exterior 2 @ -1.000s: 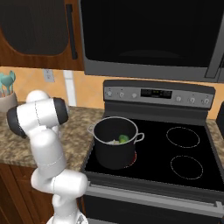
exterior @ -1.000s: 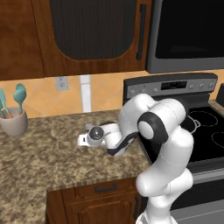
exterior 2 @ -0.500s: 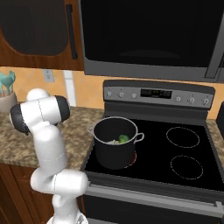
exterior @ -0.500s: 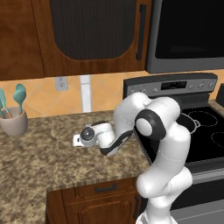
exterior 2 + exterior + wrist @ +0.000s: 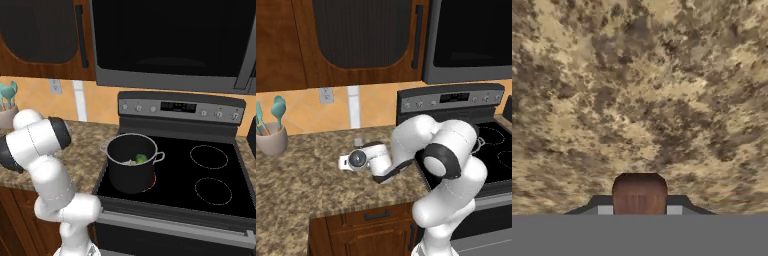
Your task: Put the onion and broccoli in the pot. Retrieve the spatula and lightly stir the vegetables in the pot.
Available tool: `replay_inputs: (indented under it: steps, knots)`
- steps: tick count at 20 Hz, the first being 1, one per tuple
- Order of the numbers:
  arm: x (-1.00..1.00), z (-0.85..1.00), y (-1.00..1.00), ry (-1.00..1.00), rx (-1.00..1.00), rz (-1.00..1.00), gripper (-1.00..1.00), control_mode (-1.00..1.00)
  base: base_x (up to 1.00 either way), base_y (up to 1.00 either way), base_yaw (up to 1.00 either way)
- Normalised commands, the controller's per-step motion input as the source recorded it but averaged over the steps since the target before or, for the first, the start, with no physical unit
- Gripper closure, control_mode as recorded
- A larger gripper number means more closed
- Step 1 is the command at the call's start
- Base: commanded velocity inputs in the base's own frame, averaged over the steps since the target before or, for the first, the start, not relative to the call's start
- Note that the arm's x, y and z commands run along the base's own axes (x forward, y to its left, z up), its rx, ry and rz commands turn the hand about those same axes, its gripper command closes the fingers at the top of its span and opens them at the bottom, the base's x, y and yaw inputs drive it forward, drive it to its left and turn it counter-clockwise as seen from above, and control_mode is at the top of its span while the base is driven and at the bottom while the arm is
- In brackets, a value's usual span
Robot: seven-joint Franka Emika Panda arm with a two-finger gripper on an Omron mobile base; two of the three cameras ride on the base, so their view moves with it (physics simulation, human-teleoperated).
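My gripper (image 5: pixel 639 207) is shut on the brown wooden handle of the spatula (image 5: pixel 639 192), low over the speckled granite counter (image 5: pixel 637 100). The spatula's blade shows just behind the hand. In the left base view the hand (image 5: pixel 356 160) reaches left over the counter (image 5: pixel 306 170), well away from the stove. The dark grey pot (image 5: pixel 132 170) stands on the front left burner. The green broccoli (image 5: pixel 142 158) lies inside it, and a pale shape beside it looks like the onion (image 5: pixel 130 161).
A beige holder (image 5: pixel 271 139) with teal spoon-like utensils stands at the counter's far left. The black stovetop (image 5: pixel 210 170) has bare burners to the right of the pot. The counter's front edge runs just below the hand, and cabinets and a microwave hang overhead.
The jaws have gone from wide open to shut on the spatula's handle. The hand has shifted a little left and down over the counter.
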Motion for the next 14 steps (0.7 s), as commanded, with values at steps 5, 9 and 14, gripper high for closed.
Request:
replay_inputs:
  steps: [5,9,14]
  knots:
    - [-0.69,1.00,0.00,-0.03,0.28,0.00,1.00,-1.00,0.00,0.00,0.00]
    - [-0.41,1.00,0.18,0.00,0.29,0.00,1.00,-1.00,0.00,0.00,0.00]
    - [-0.16,1.00,0.47,0.00,0.19,0.00,1.00,-1.00,0.00,0.00,0.00]
